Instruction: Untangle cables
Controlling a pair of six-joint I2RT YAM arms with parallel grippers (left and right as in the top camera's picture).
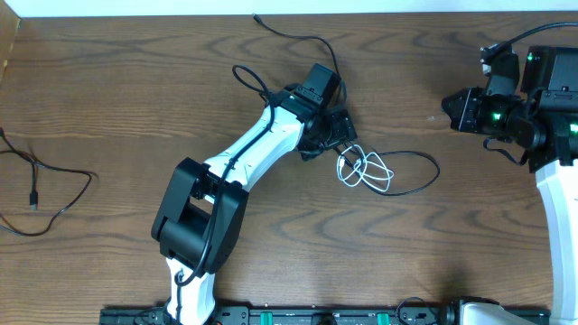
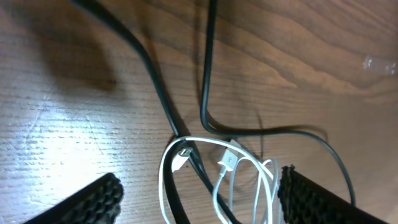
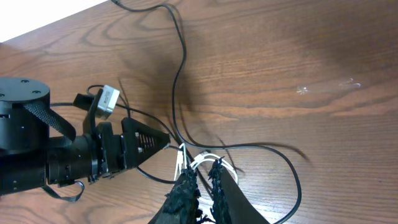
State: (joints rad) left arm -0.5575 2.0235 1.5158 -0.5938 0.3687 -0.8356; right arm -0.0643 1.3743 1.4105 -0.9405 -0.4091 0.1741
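A short white cable (image 1: pixel 366 170) lies coiled at mid-table, tangled with a long black cable (image 1: pixel 430 161) that runs from the far edge and loops round it. My left gripper (image 1: pixel 336 135) is open just left of the coil. In the left wrist view the white loops (image 2: pixel 230 165) and a black strand (image 2: pixel 149 68) lie between its spread fingers (image 2: pixel 93 199). A shorter black cable (image 1: pixel 54 194) lies apart at the far left. My right gripper (image 1: pixel 449 106) hangs shut and empty at the right, well away from the tangle; its wrist view looks past its tips (image 3: pixel 204 171) to the white cable (image 3: pixel 205 159).
The left arm's body (image 1: pixel 199 217) stretches diagonally from the front edge to mid-table. The right arm's base (image 1: pixel 551 99) stands at the front edge, right of centre. A thick black arm lead (image 1: pixel 262 90) arches beside the left wrist. A cardboard edge (image 1: pixel 7 45) shows at the far left.
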